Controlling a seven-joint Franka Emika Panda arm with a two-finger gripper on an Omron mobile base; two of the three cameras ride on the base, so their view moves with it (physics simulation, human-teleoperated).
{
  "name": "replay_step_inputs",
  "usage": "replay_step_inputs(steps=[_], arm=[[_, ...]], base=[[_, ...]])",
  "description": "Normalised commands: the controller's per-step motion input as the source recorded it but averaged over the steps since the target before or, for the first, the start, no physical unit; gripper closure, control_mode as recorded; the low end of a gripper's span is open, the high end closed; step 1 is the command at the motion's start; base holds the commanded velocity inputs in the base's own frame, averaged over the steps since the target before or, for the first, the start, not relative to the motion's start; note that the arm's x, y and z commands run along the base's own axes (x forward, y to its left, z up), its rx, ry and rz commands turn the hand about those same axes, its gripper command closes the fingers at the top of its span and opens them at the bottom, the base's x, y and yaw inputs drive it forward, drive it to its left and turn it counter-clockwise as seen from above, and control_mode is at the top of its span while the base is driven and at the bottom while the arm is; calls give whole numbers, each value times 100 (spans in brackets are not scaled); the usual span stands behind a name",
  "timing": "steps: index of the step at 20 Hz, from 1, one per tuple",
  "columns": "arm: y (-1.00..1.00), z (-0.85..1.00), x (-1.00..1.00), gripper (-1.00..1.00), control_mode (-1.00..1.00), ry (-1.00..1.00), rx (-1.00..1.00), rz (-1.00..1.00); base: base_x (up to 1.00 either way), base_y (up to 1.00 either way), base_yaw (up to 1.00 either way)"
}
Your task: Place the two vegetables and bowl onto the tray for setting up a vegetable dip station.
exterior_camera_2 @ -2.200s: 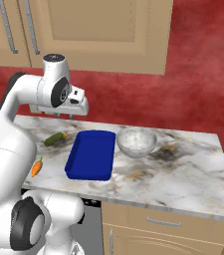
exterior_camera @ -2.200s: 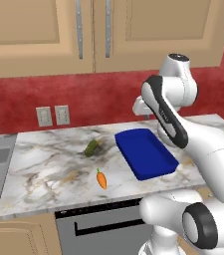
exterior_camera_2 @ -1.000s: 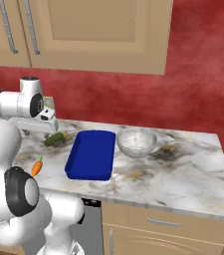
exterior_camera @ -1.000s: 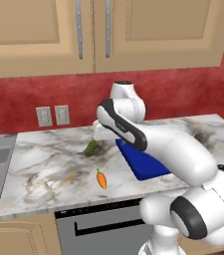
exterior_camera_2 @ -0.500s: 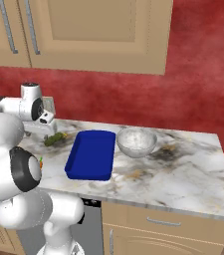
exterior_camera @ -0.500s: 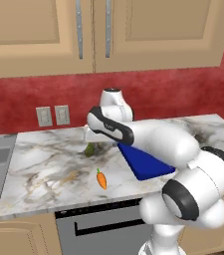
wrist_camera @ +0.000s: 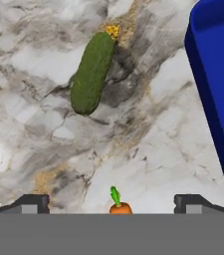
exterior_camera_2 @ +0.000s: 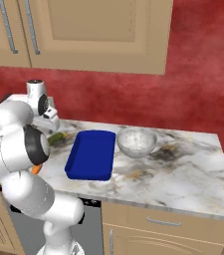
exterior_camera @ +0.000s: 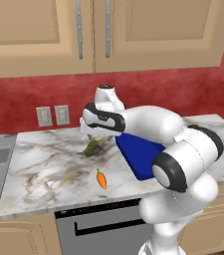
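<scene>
We find the cucumber (wrist_camera: pixel 92 72) lying flat, long axis running near-left to far-right, left of the tray (wrist_camera: pixel 218 84); gripper (wrist_camera: pixel 111 203) released above it.

Veined, polished marble counter (wrist_camera: pixel 44 134), matt dimpled green cucumber (wrist_camera: pixel 91 72), smooth glossy blue tray (wrist_camera: pixel 218 79), pale wooden cabinets (exterior_camera: pixel 34 35).
</scene>
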Motion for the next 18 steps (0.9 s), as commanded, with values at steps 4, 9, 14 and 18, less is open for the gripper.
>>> replay_step_inputs(steps=[4, 9, 14, 18], arm=[[5, -28, 44, -100, -100, 3, 0, -9], [1, -30, 43, -100, -100, 1, 0, -10], [1, -24, 46, -100, -100, 0, 0, -8], [14, -31, 47, -100, -100, 0, -1, -5]], base=[[0, 0, 0], [0, 0, 0], [0, 0, 0], [0, 0, 0]])
